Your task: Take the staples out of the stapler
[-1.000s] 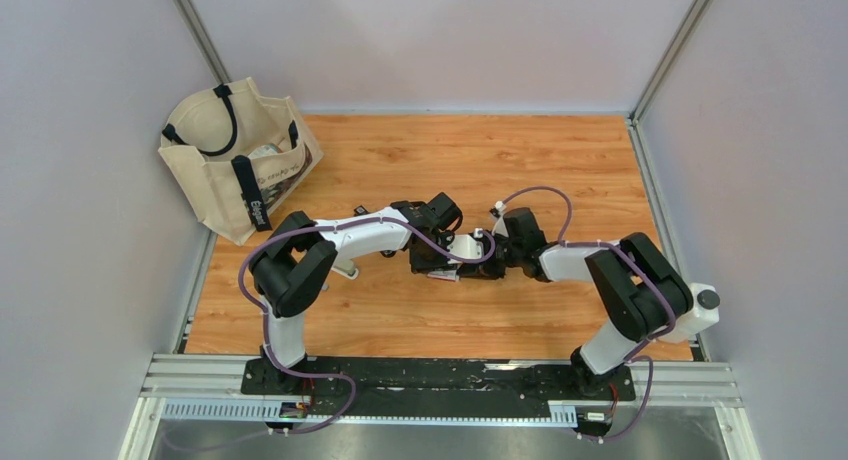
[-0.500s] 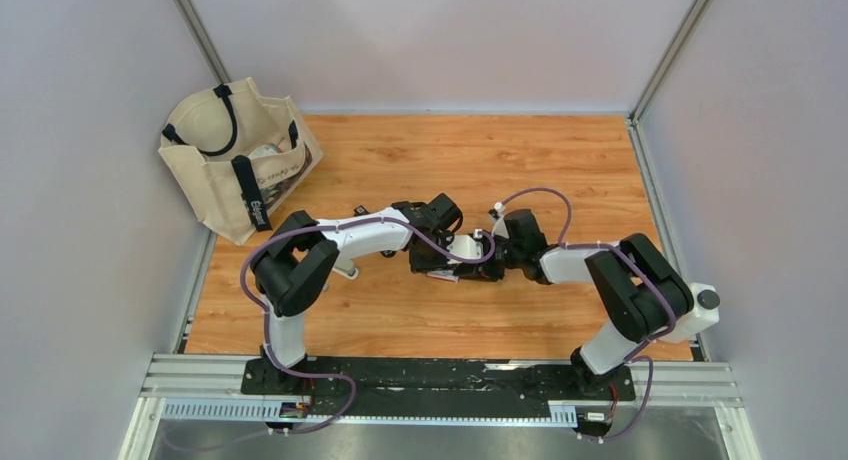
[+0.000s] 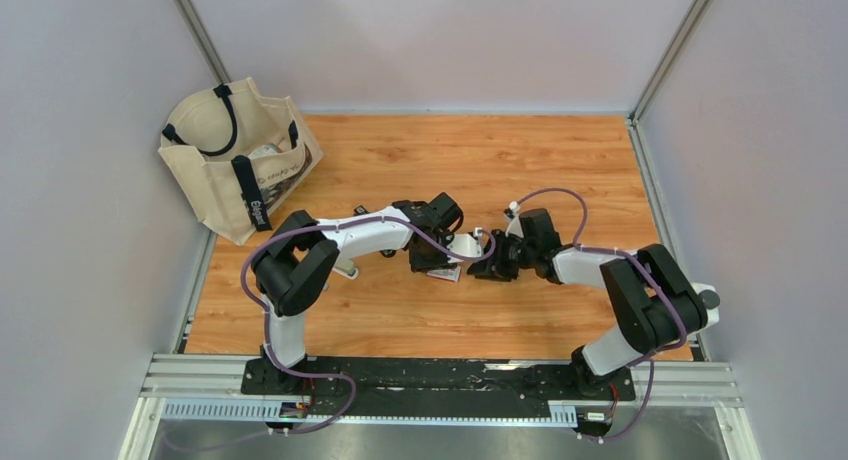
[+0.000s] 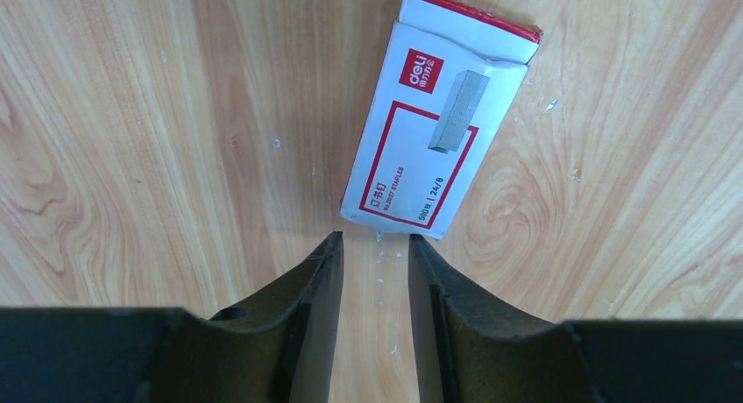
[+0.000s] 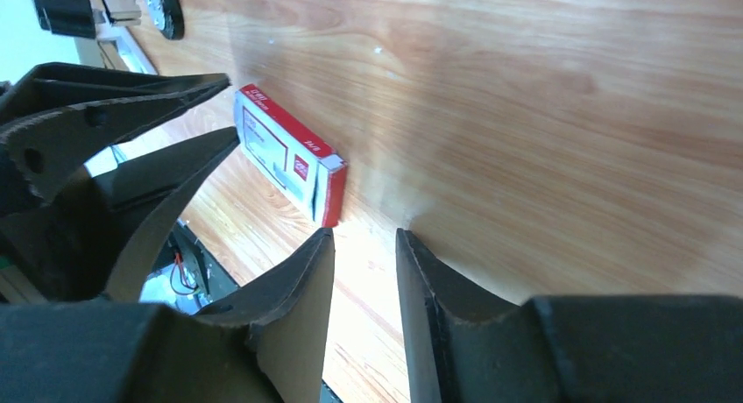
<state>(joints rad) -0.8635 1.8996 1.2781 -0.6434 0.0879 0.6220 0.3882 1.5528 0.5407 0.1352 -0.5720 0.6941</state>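
The stapler shows only in part. No staple strips can be made out; only tiny pale specks [image 4: 378,258] lie on the wood between my left fingers. A small white box with a red label [image 4: 429,131] lies flat just beyond my left gripper [image 4: 377,238], which is open a little and empty. In the right wrist view the box [image 5: 285,153] lies just ahead of my right gripper [image 5: 364,234], also open a little and empty. From above, the box [image 3: 447,273] lies between the left gripper [image 3: 437,263] and the right gripper [image 3: 478,271].
A beige tote bag [image 3: 235,155] stands at the back left corner. A pale oblong object [image 3: 346,270] lies under the left forearm. The left gripper's fingers [image 5: 131,105] show at the left of the right wrist view. Walls close in the wooden table [image 3: 560,160].
My right gripper has drawn back to the right, away from the left gripper. The small box now shows on the table between them. The left arm has barely moved.
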